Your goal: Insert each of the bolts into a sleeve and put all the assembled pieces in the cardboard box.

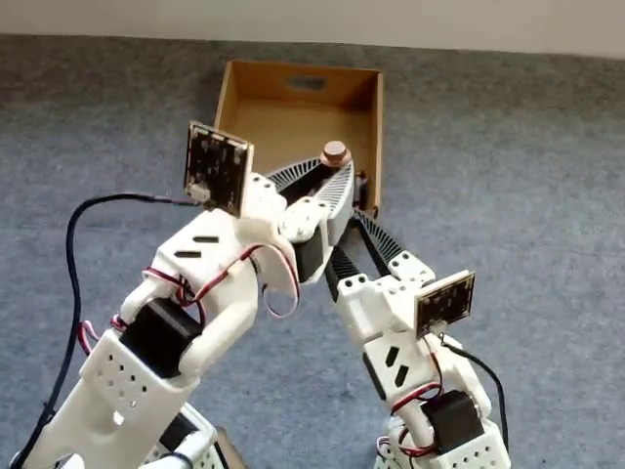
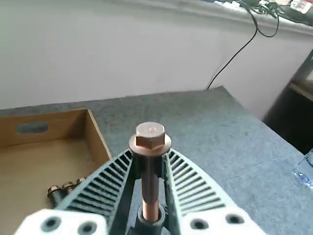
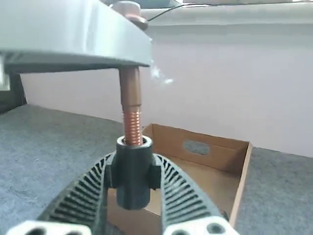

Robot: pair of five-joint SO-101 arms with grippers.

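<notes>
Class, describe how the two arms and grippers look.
The left arm and right arm are white shells with black motors, small holes and slots. Red, white and black wires loop along them. Each wrist carries a circuit board. The left gripper and right gripper have dark ribbed fingers.

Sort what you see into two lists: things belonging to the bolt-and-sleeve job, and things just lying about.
Job: bolt held by the left gripper; sleeve held by the right gripper; cardboard box; assembled pieces inside it.
Lying about: black cable by the wall; clear container.
</notes>
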